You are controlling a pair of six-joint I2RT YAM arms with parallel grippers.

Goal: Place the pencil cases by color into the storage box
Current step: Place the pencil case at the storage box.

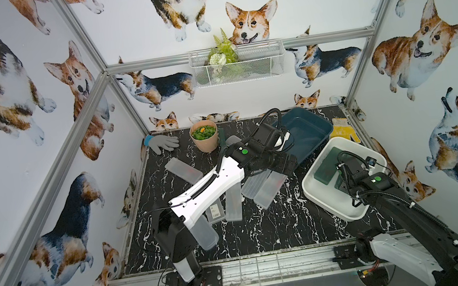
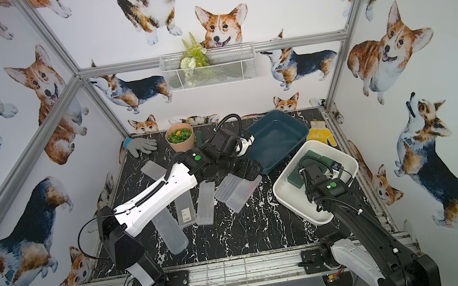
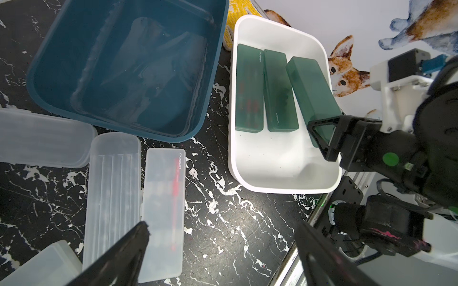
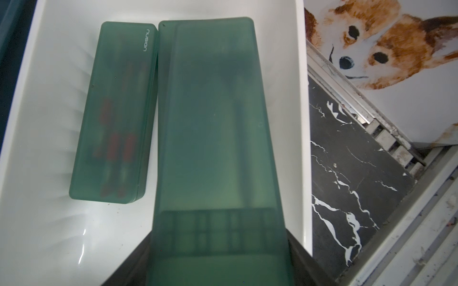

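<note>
The right tool (image 3: 322, 140) pinches a green pencil case (image 4: 213, 123) by one end, tilted in the white box (image 3: 285, 173) beside two green cases (image 3: 249, 86), apparently to group the greens. The left tool (image 3: 221, 226), spread and empty, hovers above the frosted cases (image 3: 163, 210).

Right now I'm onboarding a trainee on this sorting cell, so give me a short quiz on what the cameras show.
1. True or false: the right jaws grip a green pencil case over the white box.
2. How many other green cases lie flat in that box?
3. The left jaws are: A) shut tight; B) open, holding nothing; C) hidden in every view.
Key: 1 true; 2 two; 3 B.
</note>
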